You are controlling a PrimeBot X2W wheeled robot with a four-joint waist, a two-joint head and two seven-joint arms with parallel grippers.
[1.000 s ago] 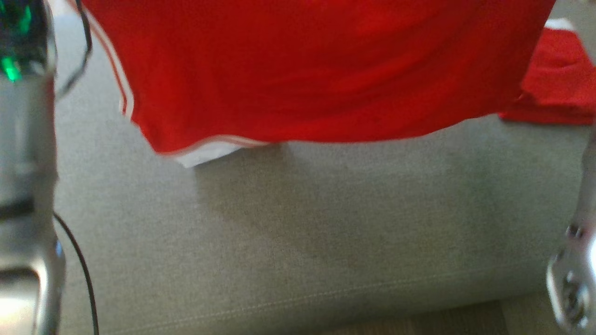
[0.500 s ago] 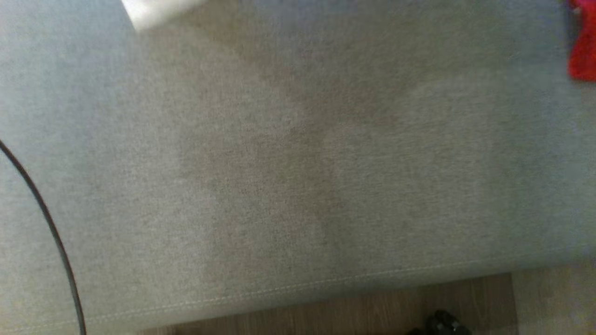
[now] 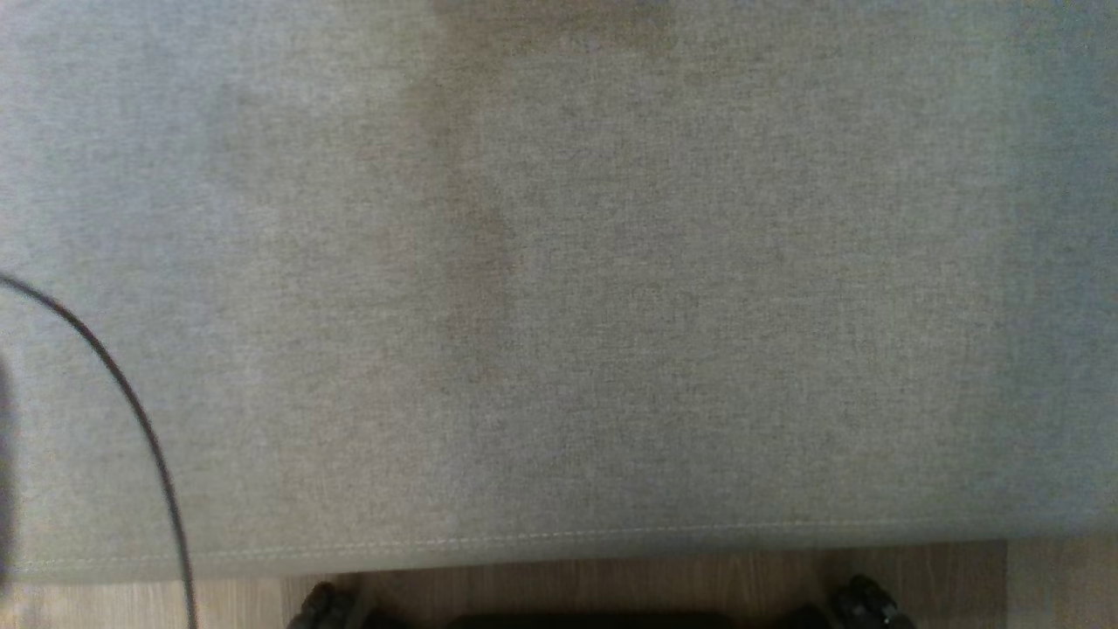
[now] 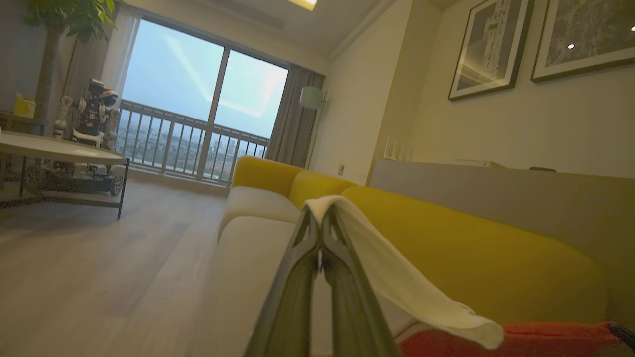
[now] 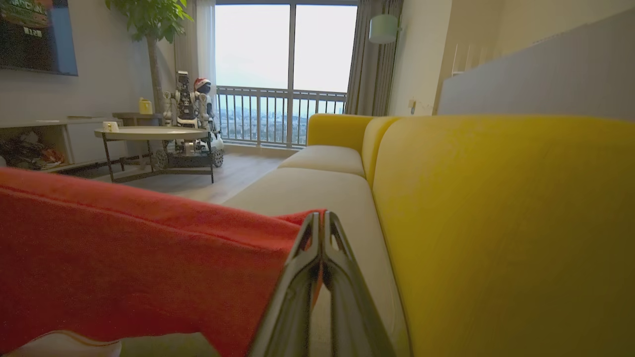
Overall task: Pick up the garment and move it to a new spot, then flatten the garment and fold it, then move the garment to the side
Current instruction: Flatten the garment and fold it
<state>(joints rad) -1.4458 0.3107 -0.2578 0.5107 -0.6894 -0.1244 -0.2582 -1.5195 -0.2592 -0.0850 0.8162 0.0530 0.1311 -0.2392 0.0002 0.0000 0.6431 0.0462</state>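
Left end effector [image 4: 322, 220] is pinched shut on a white edge of the garment [image 4: 402, 282]. That white bit drapes over the fingertips and hangs off to one side, with red cloth showing below it. Right end effector [image 5: 321, 220] is clamped shut too, on a red edge, and the cloth sags away beside it. So the garment is strung between the two, up over the grey sofa seat [image 3: 611, 262] and next to the yellow backrest [image 5: 496, 223]. A dark cable [image 3: 131, 411] curves down the left of the head view.

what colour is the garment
The garment is red with white trim; the red shows best in the right wrist view.
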